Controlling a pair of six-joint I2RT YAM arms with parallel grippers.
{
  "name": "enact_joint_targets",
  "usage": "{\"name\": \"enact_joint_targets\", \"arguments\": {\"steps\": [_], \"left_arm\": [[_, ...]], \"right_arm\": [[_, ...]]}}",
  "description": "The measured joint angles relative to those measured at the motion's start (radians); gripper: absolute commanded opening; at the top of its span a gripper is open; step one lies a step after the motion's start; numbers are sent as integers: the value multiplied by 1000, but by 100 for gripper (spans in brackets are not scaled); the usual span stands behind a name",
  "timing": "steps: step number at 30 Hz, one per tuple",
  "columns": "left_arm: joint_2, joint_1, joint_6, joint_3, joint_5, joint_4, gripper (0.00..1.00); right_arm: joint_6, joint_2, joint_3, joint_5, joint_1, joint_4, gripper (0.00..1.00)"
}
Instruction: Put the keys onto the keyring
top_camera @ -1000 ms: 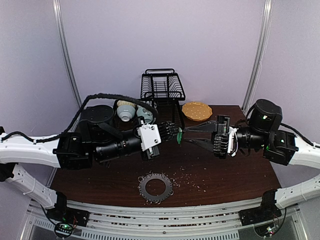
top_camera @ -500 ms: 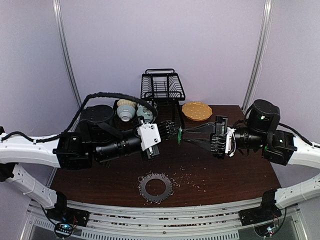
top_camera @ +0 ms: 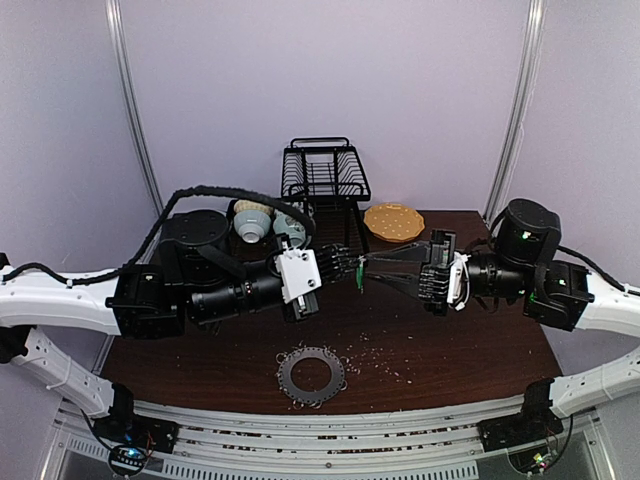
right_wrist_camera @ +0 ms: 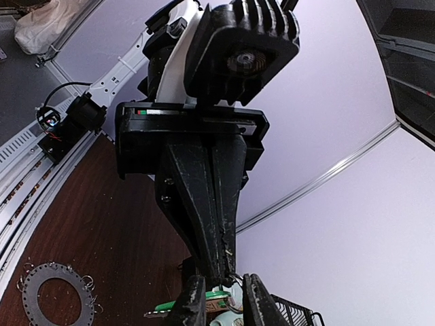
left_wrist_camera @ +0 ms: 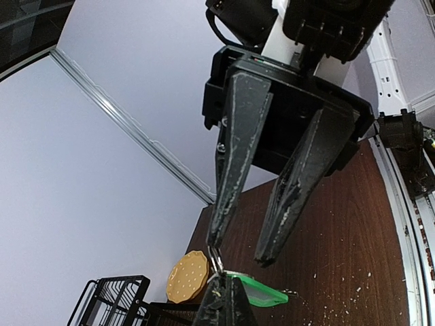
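Observation:
A key [left_wrist_camera: 262, 292] with a green head and a small wire loop [left_wrist_camera: 216, 259] hangs above the table, with my left gripper [left_wrist_camera: 228, 278] shut on it. In the top view the left gripper [top_camera: 354, 264] meets my right gripper [top_camera: 370, 270] in mid-air over the table's middle. The right gripper [left_wrist_camera: 241, 248] stands slightly open; one of its fingers [left_wrist_camera: 216, 231] touches the wire loop. In the right wrist view its fingers [right_wrist_camera: 253, 299] flank the left gripper's tip, with the key [right_wrist_camera: 170, 305] just below. The keyring [top_camera: 290, 375] lies flat on the table near the front edge, also visible as a grey ring [right_wrist_camera: 30, 285].
A black wire dish rack [top_camera: 325, 175] stands at the back centre, with an orange round plate [top_camera: 393, 221] to its right. Bowls [top_camera: 252, 222] sit at the back left. Pale crumbs [top_camera: 375, 355] are scattered around the keyring.
My right gripper has shifted a little to the left, toward the key, and its fingers have drawn closer together. The left gripper holds still with the key.

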Motion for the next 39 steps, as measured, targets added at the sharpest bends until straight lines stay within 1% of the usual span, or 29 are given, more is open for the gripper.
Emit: {"name": "enact_joint_targets", "arguments": {"steps": [11, 17, 21, 27, 35, 39], "left_arm": [[0, 0, -17, 0, -3, 1, 0], [0, 0, -88, -5, -23, 37, 0], [-2, 0, -139, -13, -22, 63, 0], [-2, 1, -195, -16, -16, 90, 0], [-2, 1, -217, -24, -12, 98, 0], [-2, 1, -220, -27, -9, 109, 0]], "right_arm": [[18, 0, 0, 14, 0, 3, 19], [80, -15, -31, 30, -19, 58, 14], [125, -27, -68, 33, -24, 103, 13], [177, -26, -93, 45, -25, 162, 15], [286, -26, -105, 64, -25, 267, 14], [312, -23, -107, 63, -25, 301, 20]]}}
